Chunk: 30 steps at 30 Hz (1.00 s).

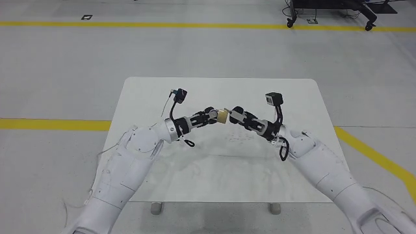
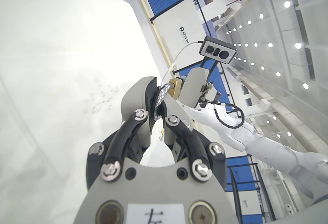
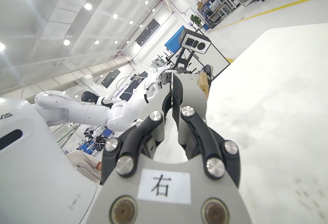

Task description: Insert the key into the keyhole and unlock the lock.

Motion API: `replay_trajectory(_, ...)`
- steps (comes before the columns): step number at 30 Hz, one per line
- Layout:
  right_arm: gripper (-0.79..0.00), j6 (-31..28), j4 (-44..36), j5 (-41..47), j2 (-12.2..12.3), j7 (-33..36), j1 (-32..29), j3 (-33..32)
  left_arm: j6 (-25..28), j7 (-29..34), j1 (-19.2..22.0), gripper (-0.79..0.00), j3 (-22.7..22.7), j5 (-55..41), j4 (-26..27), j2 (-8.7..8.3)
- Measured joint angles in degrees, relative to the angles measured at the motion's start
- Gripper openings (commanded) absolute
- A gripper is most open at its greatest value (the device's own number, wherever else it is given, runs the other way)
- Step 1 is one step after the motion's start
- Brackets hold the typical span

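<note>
Above the middle of the white table [image 1: 156,97] both grippers meet at a small brass lock [image 1: 223,115]. My left gripper [image 2: 164,93] is shut on the lock's shackle, which shows between the pads. The key's tip meets the keyhole end of the lock [image 2: 175,88]. My right gripper [image 3: 174,81] is shut on the key, and the brass body [image 3: 203,83] sticks out beside one finger. In the top view the left gripper [image 1: 212,115] and right gripper [image 1: 234,113] face each other tip to tip.
Faint dark scuff marks [image 2: 102,99] dot the table surface under the arms. Yellow floor lines [image 1: 195,25] run beyond the table, and carts and racks [image 1: 331,0] stand far off at the back.
</note>
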<state>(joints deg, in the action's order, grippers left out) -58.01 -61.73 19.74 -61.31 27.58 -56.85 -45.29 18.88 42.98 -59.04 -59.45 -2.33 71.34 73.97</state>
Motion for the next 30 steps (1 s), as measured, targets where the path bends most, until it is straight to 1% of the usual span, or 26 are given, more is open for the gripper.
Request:
replay_trajectory(4, -0.785, 0.01, 1.41, -1.76, -1.16, -2.67, 0.4, -0.32, 1.38, 1.09, 1.91, -0.785, 1.76, -0.67, -3.22, 0.53)
replay_trajectory(7, -0.785, 0.01, 2.1, -2.46, -1.71, -3.79, 0.44, -0.88, 1.87, 1.31, 2.56, -0.785, 2.19, -0.53, -4.29, 0.65)
replay_trajectory(13, -0.785, 0.01, 3.83, -4.48, -2.74, -5.73, 0.41, -2.28, 2.36, 1.55, 3.07, -0.785, 2.52, 0.7, -4.26, 0.62)
replay_trajectory(18, -0.785, 0.01, 6.22, -8.4, -3.77, -8.87, 0.5, -3.02, 3.2, 2.21, 3.28, -0.785, 2.64, -0.14, -4.01, 0.66)
replay_trajectory(22, -0.785, 0.01, 5.55, -9.23, -4.26, -6.34, 0.48, -2.67, 2.83, 1.84, 3.58, -0.785, 2.73, -0.63, -4.46, 0.75)
replay_trajectory(26, -0.785, 0.01, 4.3, -9.8, -4.23, -3.95, -0.28, -3.83, 0.47, 1.05, 4.26, -0.785, 2.6, -1.85, -5.34, 0.92)
replay_trajectory(30, -0.785, 0.01, 3.94, -8.73, -4.16, -1.87, -0.95, -5.09, -0.64, 0.71, 5.06, -0.785, 2.27, -1.83, -5.48, 0.92)
